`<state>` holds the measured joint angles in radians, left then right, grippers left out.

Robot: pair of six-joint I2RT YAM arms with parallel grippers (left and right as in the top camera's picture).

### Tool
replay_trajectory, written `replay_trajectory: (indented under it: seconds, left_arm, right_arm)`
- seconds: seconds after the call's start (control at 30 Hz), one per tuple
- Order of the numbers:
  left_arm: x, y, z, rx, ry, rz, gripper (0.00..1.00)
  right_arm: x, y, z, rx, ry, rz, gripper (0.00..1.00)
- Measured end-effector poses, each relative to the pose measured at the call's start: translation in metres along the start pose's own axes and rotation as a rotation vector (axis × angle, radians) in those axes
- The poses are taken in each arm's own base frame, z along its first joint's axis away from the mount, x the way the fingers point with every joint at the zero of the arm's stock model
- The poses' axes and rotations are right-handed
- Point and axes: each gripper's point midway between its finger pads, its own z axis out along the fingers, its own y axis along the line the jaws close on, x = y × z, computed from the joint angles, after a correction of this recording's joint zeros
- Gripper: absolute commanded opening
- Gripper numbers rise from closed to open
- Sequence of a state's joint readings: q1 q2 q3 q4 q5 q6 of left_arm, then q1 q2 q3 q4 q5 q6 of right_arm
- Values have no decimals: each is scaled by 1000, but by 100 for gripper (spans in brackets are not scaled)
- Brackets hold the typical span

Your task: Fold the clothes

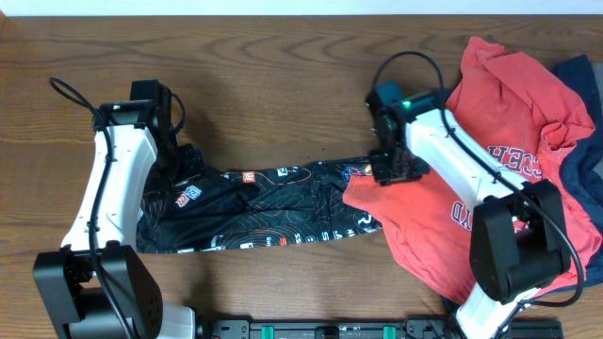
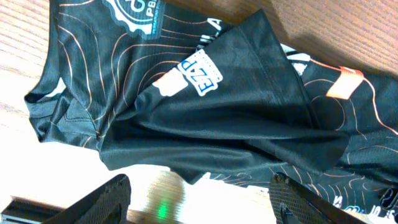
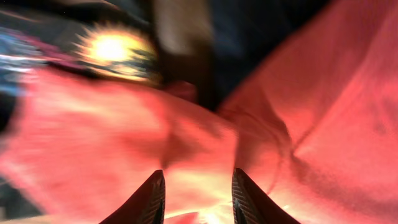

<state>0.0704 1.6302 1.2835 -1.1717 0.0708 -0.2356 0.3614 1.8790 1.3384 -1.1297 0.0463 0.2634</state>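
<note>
Black jersey (image 1: 273, 212) lying lengthwise mid-table (image 1: 283, 75), red T-shirt (image 1: 490, 122) overlapping its right end, navy garment (image 1: 586, 104) beyond it, left gripper (image 2: 202, 202) fingers spread wide above jersey, right gripper (image 3: 198, 196) fingers narrowly parted at red cloth, pinch indeterminable.

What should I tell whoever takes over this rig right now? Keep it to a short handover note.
Left gripper: open and empty, hovering over the left end of the black jersey.
Right gripper: fingers partly apart at the red shirt where its edge meets the jersey. The view is blurred, so a grip can't be confirmed.
Things: the jersey lies as a long, rumpled band across the table. The red shirt is crumpled at the right, with the navy garment partly under it.
Done: nothing is neatly folded yet.
Left: fold the jersey, then the red shirt and the navy garment.
</note>
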Motion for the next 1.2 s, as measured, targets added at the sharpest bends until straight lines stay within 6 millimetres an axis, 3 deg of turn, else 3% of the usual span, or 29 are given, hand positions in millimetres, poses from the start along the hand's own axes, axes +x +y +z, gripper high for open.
replay_trajectory:
  seconds: [0.17, 0.37, 0.53, 0.7, 0.8, 0.87, 0.93, 1.03, 1.1, 1.2]
  left_arm:
    - [0, 0, 0, 0, 0, 0, 73]
    - [1, 0, 0, -2, 5, 0, 73]
    - [2, 1, 0, -2, 7, 0, 73]
    - [2, 1, 0, -2, 7, 0, 73]
    - [2, 1, 0, -3, 8, 0, 73]
    - [2, 1, 0, -3, 8, 0, 73]
    - [2, 1, 0, -2, 7, 0, 73]
    - [2, 1, 0, -2, 8, 0, 74]
    - [2, 1, 0, -2, 7, 0, 74]
    - [2, 1, 0, -2, 7, 0, 74]
  right_arm:
    - [25, -33, 40, 18, 82, 86, 34]
    - [33, -89, 56, 20, 114, 284, 35]
    - [30, -159, 50, 19, 93, 532, 38]
    - [23, -233, 21, 24, 17, 746, 40]
    - [18, -247, 7, 17, -14, 754, 40]
    - [11, -241, -2, -24, -26, 700, 40]
    - [4, -222, -10, -89, -31, 607, 41]
    - [-5, -173, -23, -204, -29, 413, 42]
    - [-11, -126, -32, -274, -27, 251, 42]
    - [-20, -71, -38, -318, -44, 86, 45]
